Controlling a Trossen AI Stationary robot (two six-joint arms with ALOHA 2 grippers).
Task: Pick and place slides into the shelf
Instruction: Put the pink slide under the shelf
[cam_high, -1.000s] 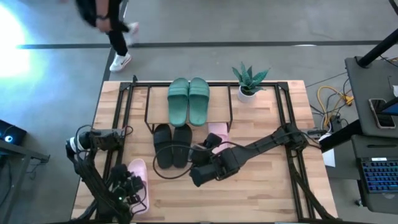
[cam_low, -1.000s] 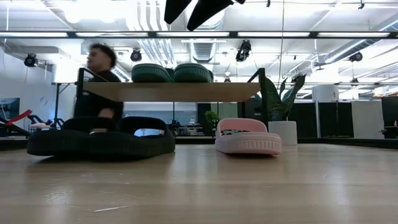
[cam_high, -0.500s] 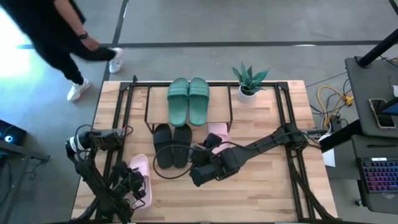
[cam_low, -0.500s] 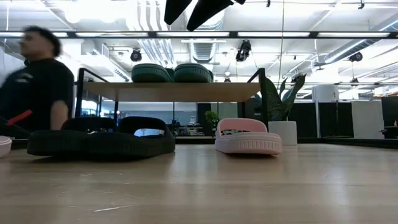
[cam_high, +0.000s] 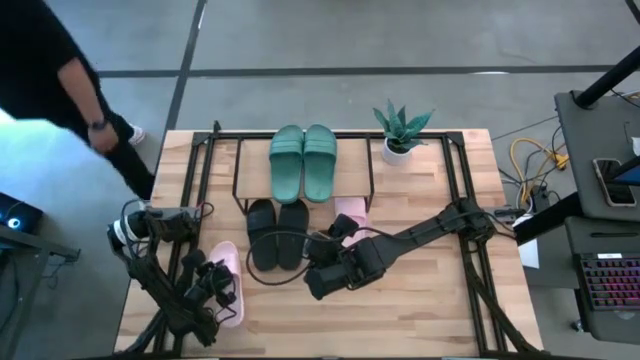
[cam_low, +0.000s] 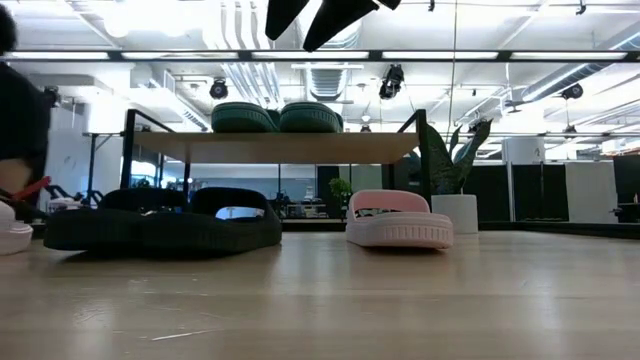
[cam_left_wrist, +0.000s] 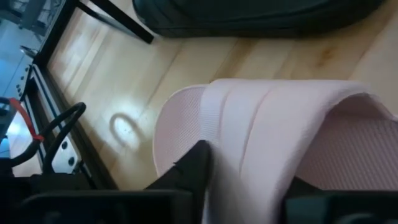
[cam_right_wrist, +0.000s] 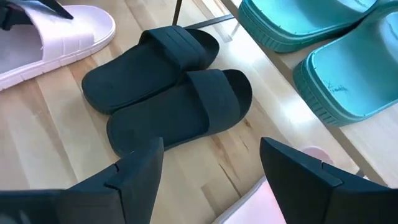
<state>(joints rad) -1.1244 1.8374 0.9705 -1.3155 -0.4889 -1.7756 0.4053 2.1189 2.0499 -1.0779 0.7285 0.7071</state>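
Observation:
The green pair (cam_high: 303, 162) lies on the shelf's top board (cam_low: 280, 148). Under the board, the black pair (cam_high: 277, 232) and one pink slide (cam_high: 350, 210) rest on their soles on the table. A second pink slide (cam_high: 226, 282) is at the near left, with my left gripper (cam_high: 213, 292) shut on it. The edge of this slide shows at the low view's left border (cam_low: 10, 238). My right gripper (cam_high: 318, 268) hangs open above the table, just to the right of the black pair (cam_right_wrist: 168, 93), with nothing between its fingers. My left gripper holds the pink slide by its wide strap (cam_left_wrist: 249, 130), which runs between the two dark fingers (cam_left_wrist: 193, 168). The fingers come from the table's near side. Whether the sole rests on the table, I cannot tell.
A small potted plant (cam_high: 400, 130) stands at the shelf's right end. The table's black frame rails (cam_high: 190, 190) run along both sides. A person (cam_high: 60, 70) walks beyond the far left corner. Bare wood lies to the near right.
My left gripper has moved a little toward the far edge, and the pink slide has shifted that way with it, its edge coming into the low view's left border. The person has walked from the far side round to the table's left.

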